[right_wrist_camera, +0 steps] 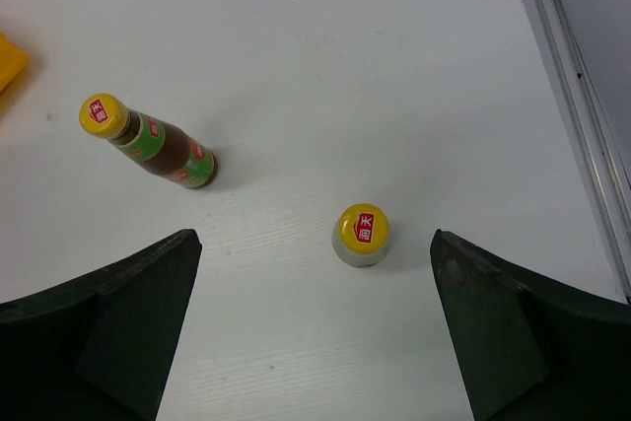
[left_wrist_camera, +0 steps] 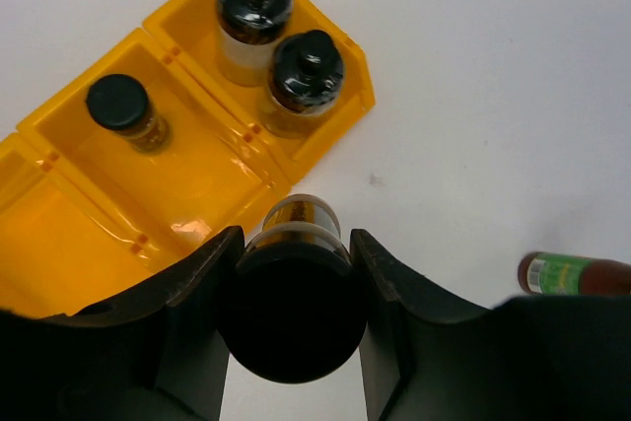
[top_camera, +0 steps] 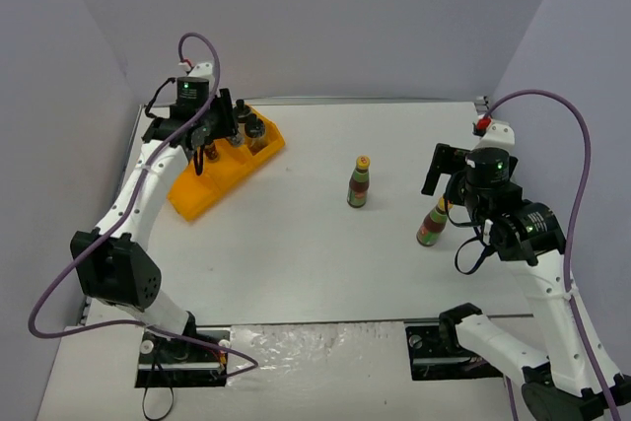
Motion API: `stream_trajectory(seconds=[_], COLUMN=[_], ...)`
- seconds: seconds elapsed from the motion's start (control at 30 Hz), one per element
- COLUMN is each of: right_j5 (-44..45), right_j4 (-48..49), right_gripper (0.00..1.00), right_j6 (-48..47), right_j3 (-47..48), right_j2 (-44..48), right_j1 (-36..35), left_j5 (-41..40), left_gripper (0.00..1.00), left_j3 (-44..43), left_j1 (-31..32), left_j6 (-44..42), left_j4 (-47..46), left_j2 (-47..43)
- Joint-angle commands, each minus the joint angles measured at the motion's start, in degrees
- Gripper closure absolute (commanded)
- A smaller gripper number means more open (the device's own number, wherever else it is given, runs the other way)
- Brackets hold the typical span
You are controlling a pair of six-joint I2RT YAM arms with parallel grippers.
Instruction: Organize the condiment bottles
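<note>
**Left tool** point(left_wrist_camera: 296, 244): clenched on the held spice jar point(left_wrist_camera: 299, 222). Both fingers press the sides of its black cap, and its amber body points away from the wrist camera. The jar sits just beside the front rim of the orange compartment tray point(left_wrist_camera: 59, 234), over the white desk point(left_wrist_camera: 473, 105). Whether its base touches the desk cannot be told.

**Tray contents:**
- Middle compartment: the second spice jar point(left_wrist_camera: 123, 110), upright, with a black cap.
- End compartment: the farther wide jar point(left_wrist_camera: 253, 7) and the nearer wide jar point(left_wrist_camera: 306, 71), both black-lidded and close side by side.
- The remaining compartment is cut off by the frame edge and the left finger.

**Right tool** point(right_wrist_camera: 311, 244): released, with its fingers spread wide. The near sauce bottle point(right_wrist_camera: 361, 234) stands upright below, in the gap between the fingers, and touches neither.

**Far sauce bottle** point(right_wrist_camera: 153, 135): upright near the middle of the desk, between the tray and the right tool and well apart from both tools.

**Obscured:**
- From the right wrist, the near sauce bottle shows only its yellow cap and a sliver of shoulder.
- From the top camera, the near sauce bottle's neck is overlapped by the right arm.
- From the left wrist, the far sauce bottle shows only its red-green labelled lower part; the rest is cut off by the right frame edge.
- From the top camera, the left tool covers part of the held spice jar and part of the second spice jar.
- Label text is too small to read.
</note>
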State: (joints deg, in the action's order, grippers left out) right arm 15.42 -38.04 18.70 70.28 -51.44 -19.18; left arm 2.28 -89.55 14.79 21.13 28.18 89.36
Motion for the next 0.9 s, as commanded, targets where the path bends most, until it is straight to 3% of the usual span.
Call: stream_trajectory(seconds=[0.0, 0.43, 0.87], right_j5=[0.4, -0.2, -1.1], right_j4=[1.9, 2.9, 3.8], right_gripper=[0.00, 0.00, 0.00], right_j6=[-1.6, -2.4, -2.3], right_j3=[3.3, 4.0, 3.1], right_j2=[-2.0, -4.3, -3.8], right_j1=[0.1, 0.1, 0.0], left_j5=[6.8, 4.3, -0.9], left_gripper=[1.00, 1.00, 1.00], left_j3=[-3.4, -2.5, 0.5], left_j1=[-4.2, -10.3, -10.4], left_j6=[-1.2, -1.4, -1.4], left_j4=[-5.1, -8.9, -10.1], left_j2=[1.5, 9.9, 13.7])
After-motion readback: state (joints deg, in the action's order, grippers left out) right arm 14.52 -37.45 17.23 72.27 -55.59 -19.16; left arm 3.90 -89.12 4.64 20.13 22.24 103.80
